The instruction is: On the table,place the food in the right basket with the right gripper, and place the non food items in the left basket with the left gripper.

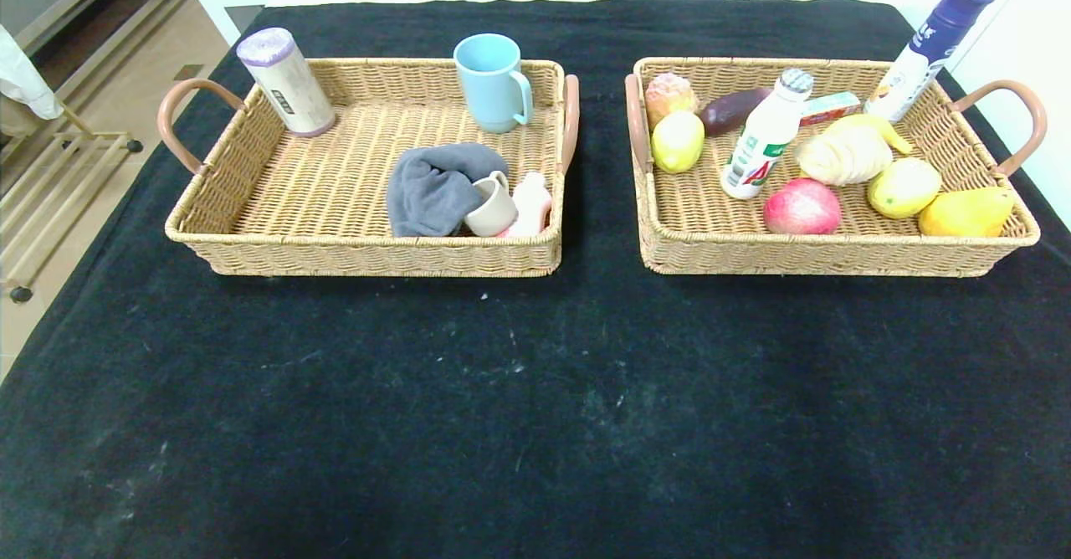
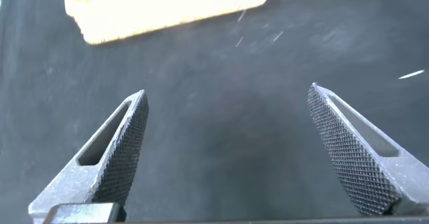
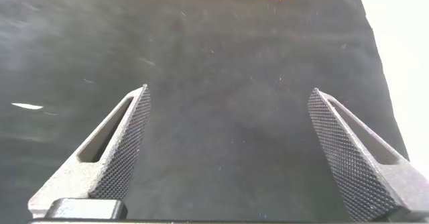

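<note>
Both claws wide open, empty | left claw (image 2: 228, 100) | right claw (image 3: 228, 100)

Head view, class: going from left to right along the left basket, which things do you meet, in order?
Cylindrical canister → grey cloth → blue mug → pink item. The small beige cup overlaps the cloth and the pink item, so it is left out.
</note>
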`<control>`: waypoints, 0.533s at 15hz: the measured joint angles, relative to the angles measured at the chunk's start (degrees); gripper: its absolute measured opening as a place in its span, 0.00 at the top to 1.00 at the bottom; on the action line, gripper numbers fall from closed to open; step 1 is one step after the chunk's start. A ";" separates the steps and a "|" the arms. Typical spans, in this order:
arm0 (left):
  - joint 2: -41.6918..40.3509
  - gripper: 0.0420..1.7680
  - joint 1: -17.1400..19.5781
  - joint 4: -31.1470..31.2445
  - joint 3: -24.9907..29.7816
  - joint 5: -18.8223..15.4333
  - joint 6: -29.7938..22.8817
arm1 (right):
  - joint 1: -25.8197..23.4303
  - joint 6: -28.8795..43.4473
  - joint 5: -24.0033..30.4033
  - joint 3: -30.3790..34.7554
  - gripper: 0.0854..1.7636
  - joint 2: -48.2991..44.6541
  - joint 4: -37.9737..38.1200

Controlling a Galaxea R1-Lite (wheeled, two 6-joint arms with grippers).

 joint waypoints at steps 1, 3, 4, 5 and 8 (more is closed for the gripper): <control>-0.01 0.03 0.00 -3.06 4.58 1.27 -0.06 | 0.00 -0.46 -0.54 4.74 0.03 -0.07 -4.30; -0.04 0.03 0.00 -5.55 10.81 3.50 -0.33 | -0.02 -0.77 -0.80 11.01 0.03 -0.10 -9.11; -0.04 0.03 0.00 -5.35 12.68 5.17 -0.72 | 0.00 -0.77 -0.30 12.43 0.03 -0.12 -9.24; 0.05 0.03 0.00 -5.33 13.54 6.22 -1.99 | -0.02 -0.79 -0.06 13.52 0.03 -0.12 -9.18; 0.46 0.03 0.00 -5.18 14.42 10.30 -4.08 | 0.00 -0.68 0.00 14.45 0.03 -0.15 -9.30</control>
